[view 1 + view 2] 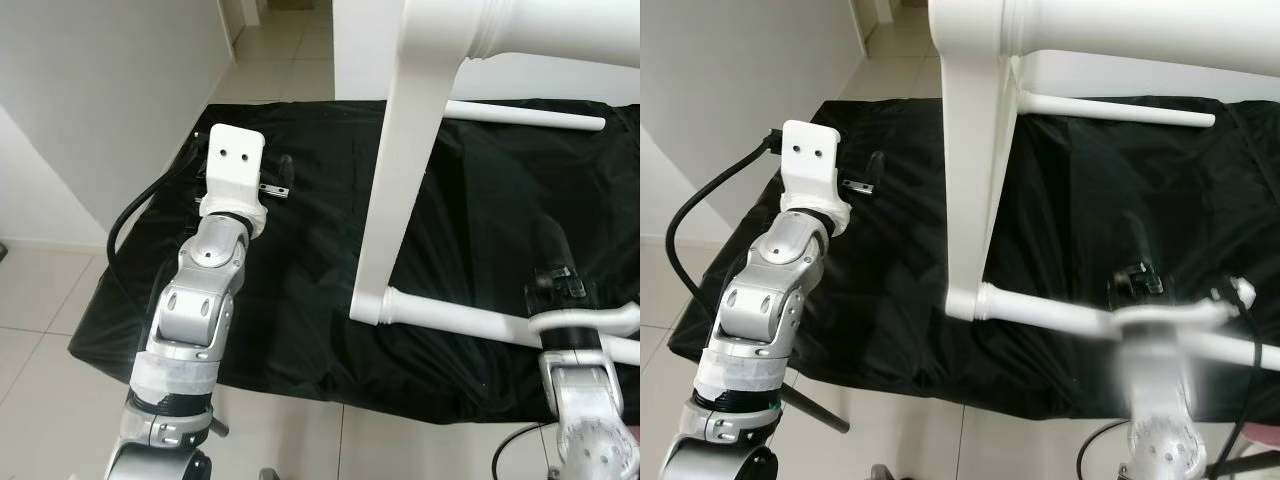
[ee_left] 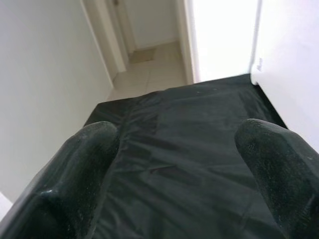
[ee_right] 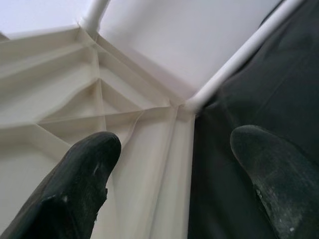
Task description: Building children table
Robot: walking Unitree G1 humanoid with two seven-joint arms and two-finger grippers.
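Observation:
A white children's table lies partly built on a black cloth (image 1: pixel 300 300). Its tabletop, standing on edge, slants down to a thin leg (image 1: pixel 450 318), and another thin rod (image 1: pixel 520 115) lies behind. My left gripper (image 2: pixel 177 134) is open over bare cloth at the left, well apart from the table, with nothing between its fingers. Its white wrist block (image 1: pixel 232 165) shows in the eye views. My right gripper (image 3: pixel 174 144) is open too, pointing at the ribbed white underside of the tabletop (image 3: pixel 75 89) where a rod (image 3: pixel 239 55) joins it. My right arm (image 1: pixel 580 390) rises just in front of the thin leg.
The cloth's front edge (image 1: pixel 250 385) drops to a tiled floor (image 1: pixel 50 300). A white wall (image 1: pixel 100 90) stands on the left, and a doorway (image 2: pixel 149 30) opens at the back. A black cable (image 1: pixel 125 215) loops by my left arm.

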